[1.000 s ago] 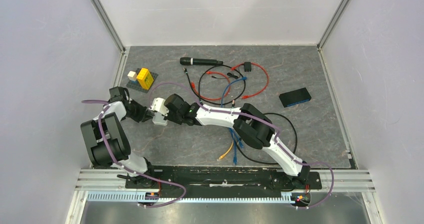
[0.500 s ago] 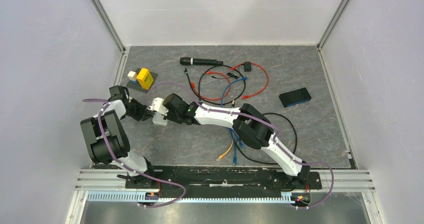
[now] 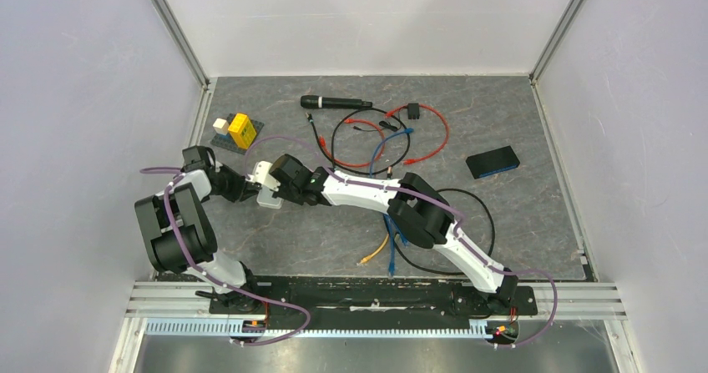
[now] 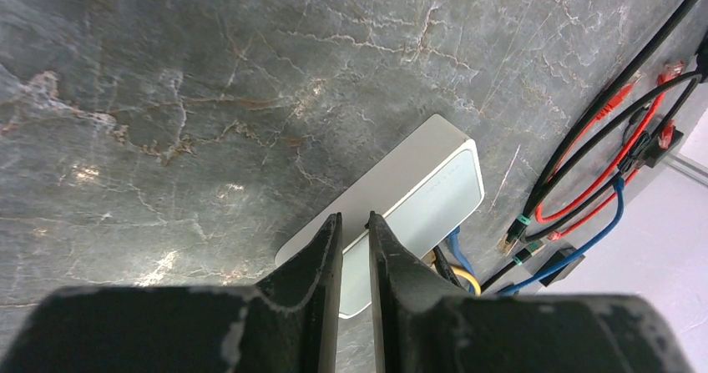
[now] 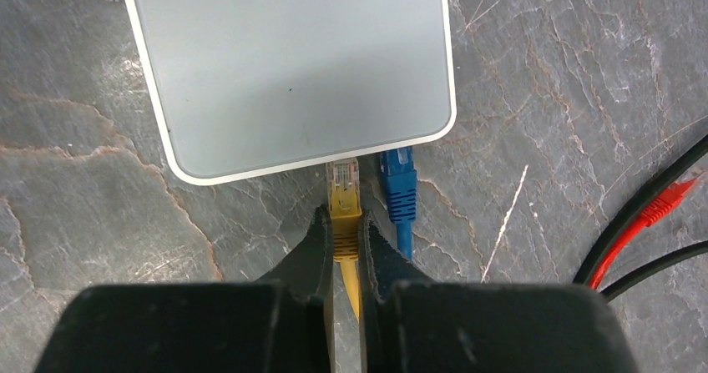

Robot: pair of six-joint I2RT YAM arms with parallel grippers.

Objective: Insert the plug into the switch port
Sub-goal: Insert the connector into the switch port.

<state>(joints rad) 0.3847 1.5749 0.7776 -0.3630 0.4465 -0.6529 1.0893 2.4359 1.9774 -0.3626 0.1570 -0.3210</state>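
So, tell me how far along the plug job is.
Done: the blue plug looks seated in one edge of the switch. In hand: the left gripper is shut against the switch, and the right gripper is shut on the yellow plug, its clear tip at that edge beside the blue one. Left: push it fully home.

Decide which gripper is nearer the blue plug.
Right. The right gripper pinches the yellow plug beside the blue plug; the left gripper is shut against the box.

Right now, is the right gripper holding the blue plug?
No, the right gripper pinches the yellow plug; the blue plug sits beside it.
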